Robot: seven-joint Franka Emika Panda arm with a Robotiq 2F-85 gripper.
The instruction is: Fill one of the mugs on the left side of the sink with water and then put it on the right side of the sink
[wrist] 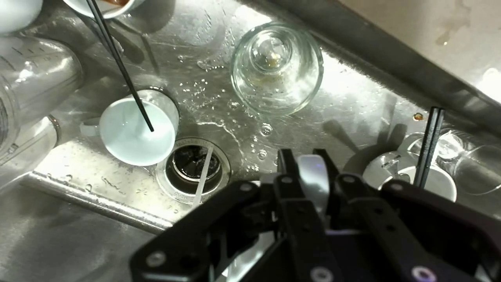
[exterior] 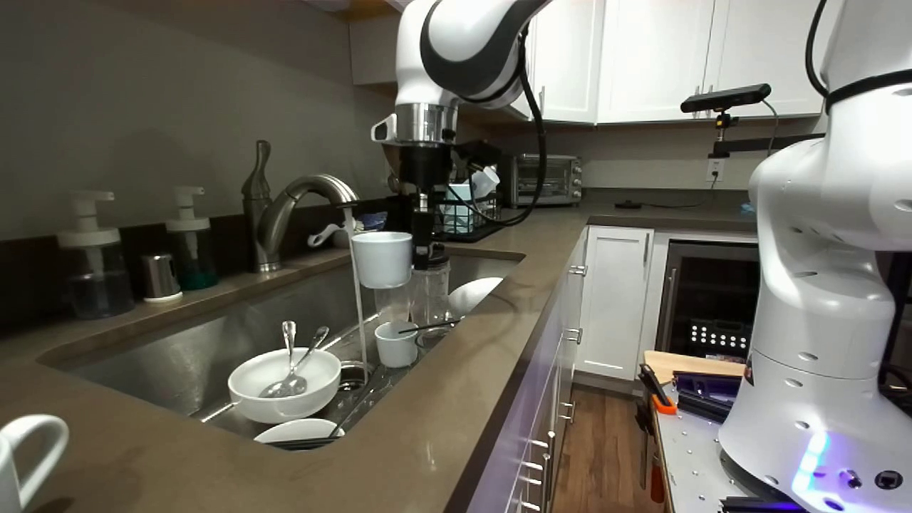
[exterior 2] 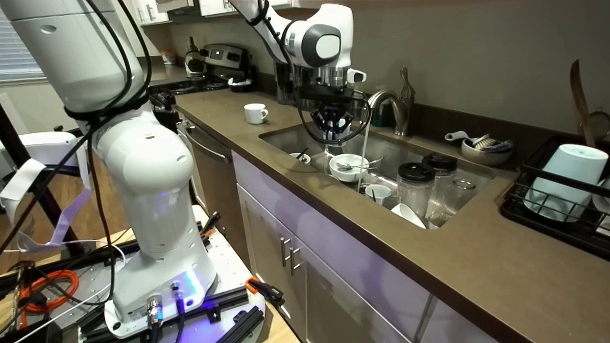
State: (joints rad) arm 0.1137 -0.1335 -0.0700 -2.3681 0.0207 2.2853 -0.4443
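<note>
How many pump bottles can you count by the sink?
2: in an exterior view, one pump bottle nearer the faucet, another pump bottle farther from it; others may be hidden.

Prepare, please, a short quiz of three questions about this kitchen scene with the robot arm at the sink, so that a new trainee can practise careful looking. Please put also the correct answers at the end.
1. Multiple choice: what does the gripper hold?
A) a black-lidded jar
B) a white mug
C) a spoon
2. True or false: water runs from the faucet into the sink.
3. Fill in: another white mug stands on the ____ beside the sink.

Key: 1. B. 2. True; it runs past the held mug, not into it. 3. Countertop.
</note>
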